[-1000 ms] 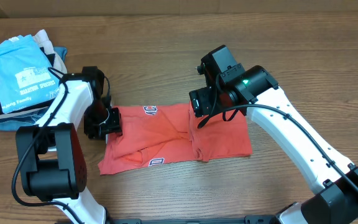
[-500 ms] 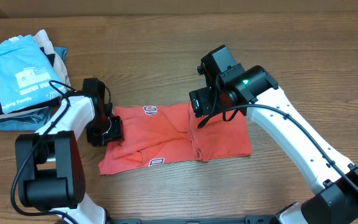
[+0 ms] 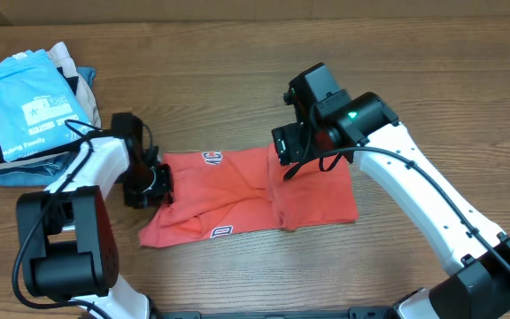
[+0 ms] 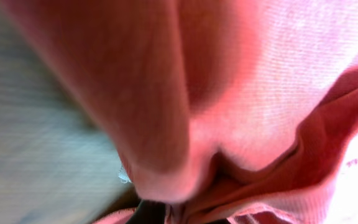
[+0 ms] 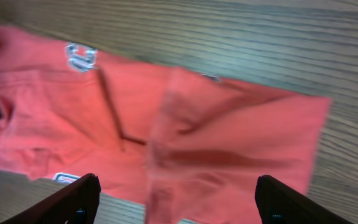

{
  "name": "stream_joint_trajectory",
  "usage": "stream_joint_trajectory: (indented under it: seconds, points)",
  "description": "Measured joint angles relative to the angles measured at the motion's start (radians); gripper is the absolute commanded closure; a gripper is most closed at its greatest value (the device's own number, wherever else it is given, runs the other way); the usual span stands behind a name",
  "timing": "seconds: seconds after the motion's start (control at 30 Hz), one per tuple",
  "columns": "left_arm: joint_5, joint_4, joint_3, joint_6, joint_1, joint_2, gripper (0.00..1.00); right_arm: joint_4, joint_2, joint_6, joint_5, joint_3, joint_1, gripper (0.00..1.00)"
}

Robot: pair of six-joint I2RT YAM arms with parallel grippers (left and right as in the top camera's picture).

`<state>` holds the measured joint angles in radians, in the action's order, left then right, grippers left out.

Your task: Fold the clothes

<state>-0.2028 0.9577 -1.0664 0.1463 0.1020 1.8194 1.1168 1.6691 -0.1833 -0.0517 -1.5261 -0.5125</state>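
the wooden bench (image 3: 237,53) carries the coral-red t-shirt (image 3: 246,190) at its middle, crumpled and partly folded, with lettering patches at its top and lower edges. a pile of folded garments (image 3: 25,115), light blue on top, sits well apart at the left. the right claw (image 5: 179,208) hovers released over the shirt. the left claw (image 3: 153,182) grips the shirt's left edge.

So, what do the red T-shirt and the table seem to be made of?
The coral-red T-shirt looks like soft, matte knitted cotton: fine weave and limp creases show. The table looks like wood or wood-look laminate: brown grain, low sheen.
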Motion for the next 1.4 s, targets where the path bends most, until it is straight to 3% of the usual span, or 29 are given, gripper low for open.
stream_joint_trajectory:
  seconds: [0.33, 0.63, 0.97, 1.4]
  points:
    - [0.097, 0.168, -0.207, 0.0, 0.146, -0.125, 0.96, 0.002, 0.0, 0.007, 0.004, 0.0, 0.107, 0.16]
    - [0.143, 0.277, -0.43, 0.0, 0.163, -0.147, 0.96, -0.002, 0.0, 0.027, 0.005, 0.028, 0.114, 0.15]
    - [0.007, 0.318, -0.483, 0.005, -0.062, -0.148, 0.95, 0.0, 0.036, 0.027, 0.004, 0.045, 0.114, 0.15]
    - [0.054, 0.306, -0.483, 0.065, -0.391, -0.148, 0.92, 0.001, 0.041, 0.027, -0.003, 0.047, 0.114, 0.15]
